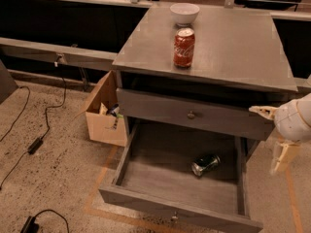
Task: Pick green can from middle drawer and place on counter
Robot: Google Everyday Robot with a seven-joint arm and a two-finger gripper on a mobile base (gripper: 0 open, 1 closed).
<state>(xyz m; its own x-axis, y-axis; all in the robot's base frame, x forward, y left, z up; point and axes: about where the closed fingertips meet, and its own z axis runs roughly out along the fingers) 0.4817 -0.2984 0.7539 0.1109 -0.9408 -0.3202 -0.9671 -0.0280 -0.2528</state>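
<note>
The gripper (270, 139) hangs at the 3 o'clock edge of the view, just off the cabinet's right side. Its two tan fingers (262, 111) are spread apart and empty, jutting from a rounded white wrist; one points left, the other down.

At about 8 o'clock from it, well apart, the green can (205, 164) lies on its side on the grained floor of the middle drawer (180, 208). This shallow grey tray is pulled fully out, and the can's silver end faces front-left.

Above sits a flat closed drawer front (160, 108) with a round knob. The counter (238, 42) is smooth, grey and slightly glossy. Toward its 11 o'clock corner stand an upright red cola can (184, 47) and a white bowl (184, 12). A cardboard box (102, 123) sits at the cabinet's 9 o'clock on speckled flooring.
</note>
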